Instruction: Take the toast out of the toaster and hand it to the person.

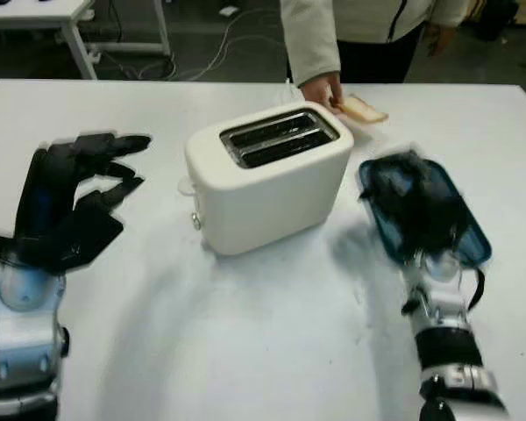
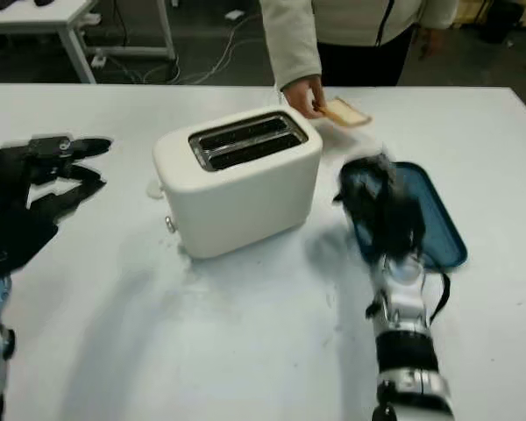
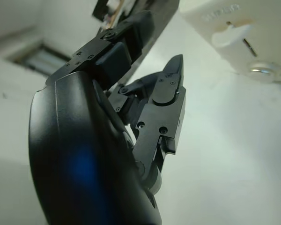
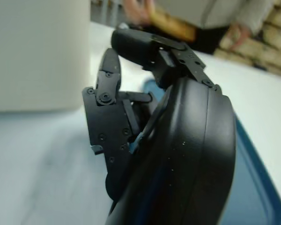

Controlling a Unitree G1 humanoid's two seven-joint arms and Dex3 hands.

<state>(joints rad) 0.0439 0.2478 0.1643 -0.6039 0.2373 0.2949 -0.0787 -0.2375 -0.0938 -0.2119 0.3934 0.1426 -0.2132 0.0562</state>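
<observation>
The left hand (image 1: 70, 206) hangs over the white table (image 1: 245, 351) well to the left of the toaster (image 1: 267, 180); it holds nothing and is open. On the toaster's near end, the left wrist view shows a slider lever (image 3: 229, 35) and a small metal knob (image 3: 264, 71).

In the middle stands the toaster, a cream two-slot box set a little askew on the table. Both slots (image 1: 279, 139) look dark and empty from above; no bread rises out of them.

Behind the toaster, at the far edge of the table, a person's hand (image 1: 320, 90) has hold of the toast (image 1: 362, 109), a pale golden slice that lies on or just above the tabletop beside the toaster's back corner. So the slice appears to be already with the person.

To the right, the right hand (image 2: 381, 210) is above a blue tray (image 2: 438, 228) lying flat on the table, near the toaster's right side. It carries nothing, and it is nearly closed.

Toast is likely light, stiff and dry, and it crumbles under pressure and snaps if bent. A light pinch across its two flat faces near an edge suits it better than a squeeze on the crust.
</observation>
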